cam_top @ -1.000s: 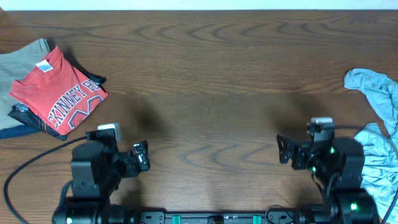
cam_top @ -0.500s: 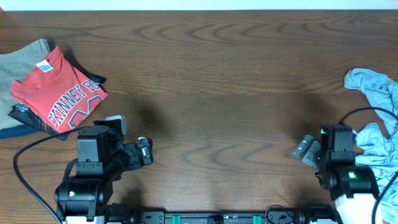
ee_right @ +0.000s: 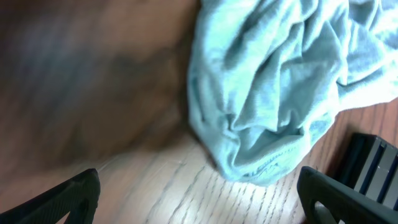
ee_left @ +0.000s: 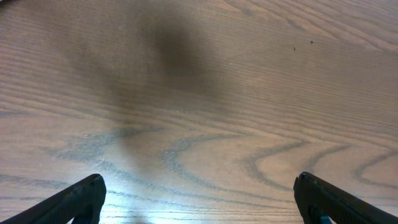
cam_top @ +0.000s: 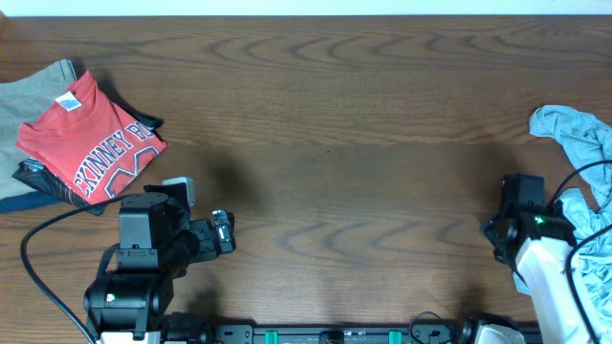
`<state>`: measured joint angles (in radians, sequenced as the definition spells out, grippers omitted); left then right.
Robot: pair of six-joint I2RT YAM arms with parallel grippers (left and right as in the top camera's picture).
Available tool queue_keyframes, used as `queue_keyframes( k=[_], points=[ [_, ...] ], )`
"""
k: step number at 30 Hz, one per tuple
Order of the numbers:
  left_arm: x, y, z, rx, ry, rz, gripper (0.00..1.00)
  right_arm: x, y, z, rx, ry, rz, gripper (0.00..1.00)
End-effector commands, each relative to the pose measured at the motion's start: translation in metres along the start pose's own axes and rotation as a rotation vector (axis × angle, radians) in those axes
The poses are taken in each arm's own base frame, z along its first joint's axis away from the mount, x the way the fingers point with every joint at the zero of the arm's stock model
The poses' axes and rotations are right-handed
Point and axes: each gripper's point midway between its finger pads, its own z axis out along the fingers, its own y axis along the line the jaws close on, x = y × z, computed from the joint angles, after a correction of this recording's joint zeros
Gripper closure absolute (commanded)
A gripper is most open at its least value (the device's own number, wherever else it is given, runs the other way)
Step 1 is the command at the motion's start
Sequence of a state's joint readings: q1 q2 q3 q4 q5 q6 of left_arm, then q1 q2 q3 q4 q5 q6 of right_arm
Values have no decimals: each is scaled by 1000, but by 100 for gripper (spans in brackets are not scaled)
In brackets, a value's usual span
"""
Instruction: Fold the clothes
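A crumpled light blue garment [cam_top: 585, 167] lies at the table's right edge. In the right wrist view it [ee_right: 280, 87] fills the upper right, just ahead of my open right gripper [ee_right: 199, 199], whose fingers do not touch it. In the overhead view my right gripper [cam_top: 516, 215] sits beside the cloth. A folded red T-shirt [cam_top: 91, 143] with white lettering tops a stack at the far left. My left gripper [ee_left: 198, 199] is open over bare wood and shows in the overhead view [cam_top: 218, 234] near the front left.
Under the red shirt lie a folded grey garment [cam_top: 29, 91] and a dark one [cam_top: 38, 182]. Black cables run from both arm bases [cam_top: 38, 258]. A dark block [ee_right: 373, 168] sits at the right in the right wrist view.
My right arm has swung to the right and turned its gripper toward the light blue garment. My left arm shifted slightly at first, then stayed still.
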<state>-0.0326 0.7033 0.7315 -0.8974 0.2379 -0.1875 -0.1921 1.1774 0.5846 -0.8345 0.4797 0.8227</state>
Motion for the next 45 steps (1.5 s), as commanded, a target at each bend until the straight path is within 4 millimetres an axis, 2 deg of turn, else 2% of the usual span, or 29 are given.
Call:
queue_keyframes(
  k=[1, 8, 18, 22, 26, 29, 30, 32, 34, 36, 38, 42, 45],
  points=[
    [-5, -4, -5, 14, -14, -13, 2, 0, -14, 14, 82, 19, 46, 1],
    [-5, -4, -5, 14, -14, -13, 2, 3, -24, 29, 143, 68, 76, 1],
    [-5, -4, -5, 14, -14, -13, 2, 10, -33, 43, 188, 106, 101, 13],
    [-5, -4, -5, 14, -14, -13, 2, 19, -33, 53, 180, 108, 107, 32],
    [-5, -4, -5, 14, -14, -13, 2, 20, -35, 54, 181, 112, 117, 65],
    [-5, -3, -5, 14, -15, -14, 2, 21, -32, 54, 168, 120, 120, 96],
    [-5, -3, -5, 14, -15, -14, 2, 22, -29, 55, 151, 129, 122, 99],
    [-5, -4, -5, 14, -14, -13, 2, 25, -13, 56, 66, 164, 81, 99],
    [-6, -4, -5, 15, -16, -13, 2, 33, 25, 51, -144, 245, -20, 99],
    [-7, -4, -5, 16, -23, -12, 2, 48, 75, 29, -460, 338, -166, 99],
    [-9, -5, -5, 18, -30, -10, 2, 64, 105, 4, -686, 401, -276, 99],
    [-13, -6, -5, 22, -45, -7, 2, 102, 126, -36, -897, 517, -447, 99],
    [-16, -6, -5, 26, -59, -5, 2, 141, 140, -71, -1042, 566, -657, 99]
  ],
)
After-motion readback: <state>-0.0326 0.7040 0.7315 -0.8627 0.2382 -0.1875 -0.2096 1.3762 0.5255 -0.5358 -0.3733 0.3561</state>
